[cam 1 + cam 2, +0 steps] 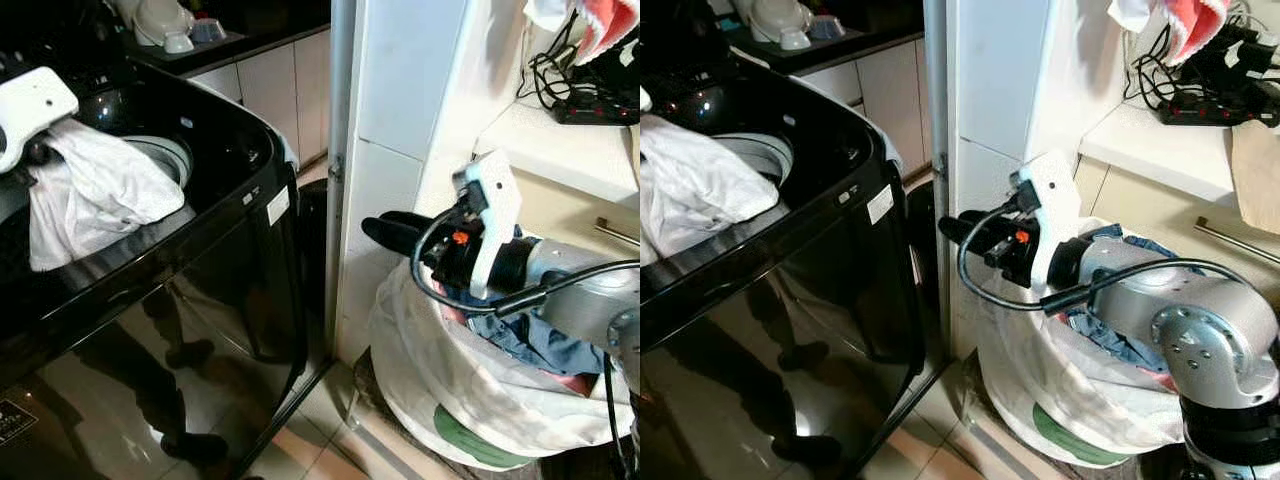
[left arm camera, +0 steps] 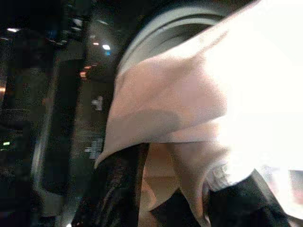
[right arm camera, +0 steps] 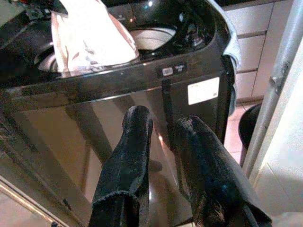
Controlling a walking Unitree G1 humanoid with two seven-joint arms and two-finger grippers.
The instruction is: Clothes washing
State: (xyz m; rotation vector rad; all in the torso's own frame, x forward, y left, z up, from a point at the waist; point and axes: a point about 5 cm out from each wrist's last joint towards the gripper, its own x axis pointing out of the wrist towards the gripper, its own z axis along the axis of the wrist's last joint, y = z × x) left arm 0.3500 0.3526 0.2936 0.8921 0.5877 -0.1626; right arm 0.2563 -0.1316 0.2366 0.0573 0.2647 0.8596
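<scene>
White garment [image 1: 95, 190] is hanging over the open top of the black washing machine [image 1: 200, 300], draping down toward the drum opening [image 1: 165, 155] with its lower part lying on the glossy front rim. The left hand [image 1: 30, 110] is sitting right at the top of the cloth and is clamped on it, the fabric bunching up against its black fingers [image 2: 118, 189] in the left wrist view. Over by the white wall, the right hand [image 3: 165, 156] is hovering in the air above the laundry bag [image 1: 460, 390], pointing at the washer's front, its two fingers slightly apart and gripping nothing. That bag is sitting on a low stand and is bulging with blue clothes [image 1: 540, 345]. A power strip [image 1: 600, 105] with cables is lying on the table behind it.
</scene>
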